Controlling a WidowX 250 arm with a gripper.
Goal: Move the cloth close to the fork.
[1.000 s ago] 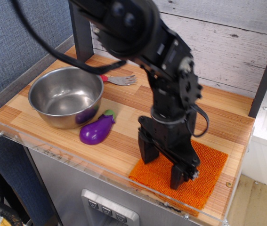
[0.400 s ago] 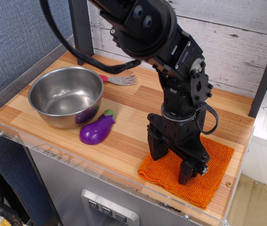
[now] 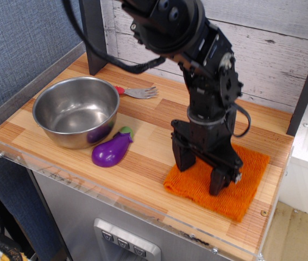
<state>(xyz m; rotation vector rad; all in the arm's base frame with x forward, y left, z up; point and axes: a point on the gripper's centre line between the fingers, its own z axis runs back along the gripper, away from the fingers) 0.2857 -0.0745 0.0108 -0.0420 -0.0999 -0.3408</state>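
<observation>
The orange cloth [image 3: 245, 182] lies flat at the front right of the wooden table, its left edge slightly bunched. My gripper [image 3: 201, 171] points down onto the cloth's left half, its two black fingers [image 3: 183, 157] spread wide apart with the tips on or just above the fabric. The fork [image 3: 140, 93], grey with a red handle, lies at the back of the table behind the steel bowl, well to the left of the cloth.
A steel bowl [image 3: 75, 111] stands at the left. A purple toy eggplant [image 3: 112, 150] lies in front of it. A dark post [image 3: 92, 38] rises at the back left. The table's front edge has a clear lip [image 3: 115, 202].
The gripper has moved back and to the right, away from the front edge. The cloth has slid with it and its left edge has bunched up.
</observation>
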